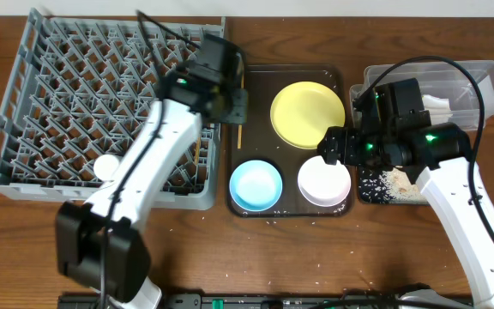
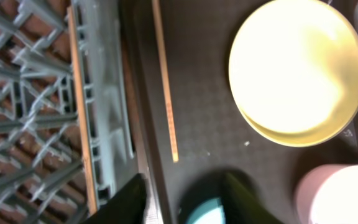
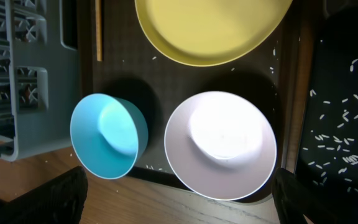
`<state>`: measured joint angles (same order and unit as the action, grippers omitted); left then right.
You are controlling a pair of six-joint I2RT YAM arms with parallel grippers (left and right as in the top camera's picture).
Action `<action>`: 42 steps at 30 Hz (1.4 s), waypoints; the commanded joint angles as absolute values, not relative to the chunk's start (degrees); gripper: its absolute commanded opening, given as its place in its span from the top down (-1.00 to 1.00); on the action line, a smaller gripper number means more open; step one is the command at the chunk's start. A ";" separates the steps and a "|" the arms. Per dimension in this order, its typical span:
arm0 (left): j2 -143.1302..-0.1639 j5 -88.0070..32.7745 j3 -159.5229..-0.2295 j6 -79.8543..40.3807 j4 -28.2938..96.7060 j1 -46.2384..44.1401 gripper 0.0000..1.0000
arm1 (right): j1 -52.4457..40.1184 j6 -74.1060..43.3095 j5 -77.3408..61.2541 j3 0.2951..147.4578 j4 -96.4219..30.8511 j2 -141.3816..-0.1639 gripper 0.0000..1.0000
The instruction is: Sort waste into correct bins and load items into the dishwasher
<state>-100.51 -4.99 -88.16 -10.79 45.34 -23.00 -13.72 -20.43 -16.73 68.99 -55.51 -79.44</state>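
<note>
Along the dishwasher's (image 2: 17,93) wall one chopstick (image 2: 79,93) lies, likely braced against rolling; the second chopstick (image 2: 165,81) rests on the brown tray (image 2: 210,124). Left claw (image 2: 185,200) hovers above, partly parted, empty; right claw (image 3: 182,202) gapes wide over the white bowl (image 3: 222,143).

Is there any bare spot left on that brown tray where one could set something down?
One bare strip of the tray, between the chopstick and the yellow plate, behind the blue bowl. The front is crowded: blue bowl and white bowl side by side.
</note>
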 commanded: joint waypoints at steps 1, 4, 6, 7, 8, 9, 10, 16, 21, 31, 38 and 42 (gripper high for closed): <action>-105.95 6.74 -88.58 -10.79 42.92 -26.09 0.34 | -13.56 -20.56 -16.53 69.60 -55.57 -79.02 -0.86; -109.56 8.67 -88.58 -10.76 39.75 -26.96 0.27 | -13.56 -20.56 -16.53 69.60 -55.55 -79.02 -0.86; -111.98 8.67 -88.58 -10.76 37.54 -26.98 0.20 | -13.56 -20.56 -16.53 69.60 -55.55 -79.02 -0.86; -113.27 8.95 -88.58 -10.76 36.38 -26.96 0.19 | -13.56 -20.56 -16.53 69.60 -55.55 -79.02 -0.86; -114.78 9.67 -88.58 -10.79 34.74 -26.92 0.17 | -13.56 -20.56 -16.53 69.60 -55.53 -79.02 -0.87; -115.92 10.07 -88.58 -10.76 33.41 -26.92 0.12 | -13.56 -20.58 -16.53 69.60 -55.51 -79.02 -0.87; -117.12 10.20 -88.58 -10.76 32.16 -26.92 0.10 | -13.56 -20.58 -16.53 69.60 -55.48 -79.02 -0.87; -122.23 10.15 -88.58 -10.79 26.15 -26.92 0.01 | -13.56 -20.58 -16.53 69.60 -55.51 -79.02 -0.87; -125.64 10.17 -88.58 -10.79 24.23 -26.70 0.01 | -13.58 -20.58 -16.53 69.60 -55.53 -79.02 -0.87; -128.22 4.45 -88.58 -11.07 24.29 -26.94 0.48 | -13.56 -20.58 -16.53 69.60 -55.51 -79.02 -0.86; -128.22 3.92 -88.58 -11.05 24.56 -26.94 0.74 | -13.56 -20.58 -16.53 69.60 -55.53 -79.02 -0.87; -127.81 2.13 -88.58 -11.05 24.73 -26.94 0.83 | -13.58 -20.58 -16.56 69.60 -55.55 -79.02 -0.86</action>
<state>-125.64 4.45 -88.44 -10.87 23.70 -27.03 -13.72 -20.43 -16.71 68.99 -55.51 -79.44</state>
